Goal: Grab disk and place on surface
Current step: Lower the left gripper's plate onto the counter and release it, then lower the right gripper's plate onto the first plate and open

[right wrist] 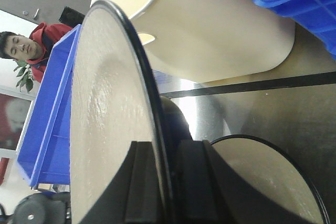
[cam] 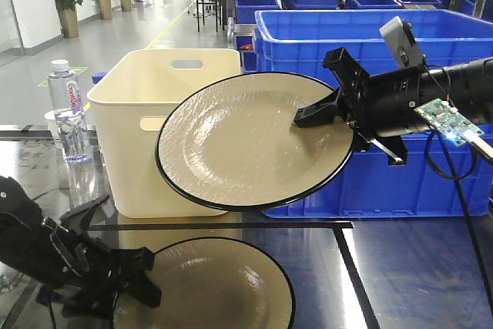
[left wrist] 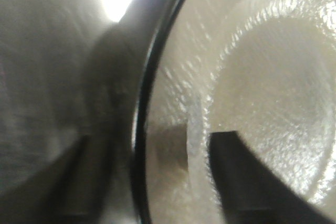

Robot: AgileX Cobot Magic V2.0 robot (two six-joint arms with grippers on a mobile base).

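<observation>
The cream plastic bin (cam: 173, 125) and blue crates (cam: 431, 182) hide their contents. Right pincer (cam: 308, 117) clamps the round, glossy, black-rimmed beige disk (cam: 246, 140), tilted above the reflective desk (cam: 408, 275). Left pincer (cam: 146, 279) straddles the second disk (cam: 223, 290); its jaws are open

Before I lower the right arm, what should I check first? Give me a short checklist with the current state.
1. Right pincer grip on the raised disk: ok, the jaws clamp its rim from both sides.
2. Raised disk level: not ok, it is steeply tilted.
3. Landing spot on the surface: ok, bare metal shows to the right of the lower disk.
4. Left pincer open or shut: open; it sits at the lower disk's rim.
5. Gap to the cream bin: cannot tell; the raised disk overlaps it in the front view.
</observation>
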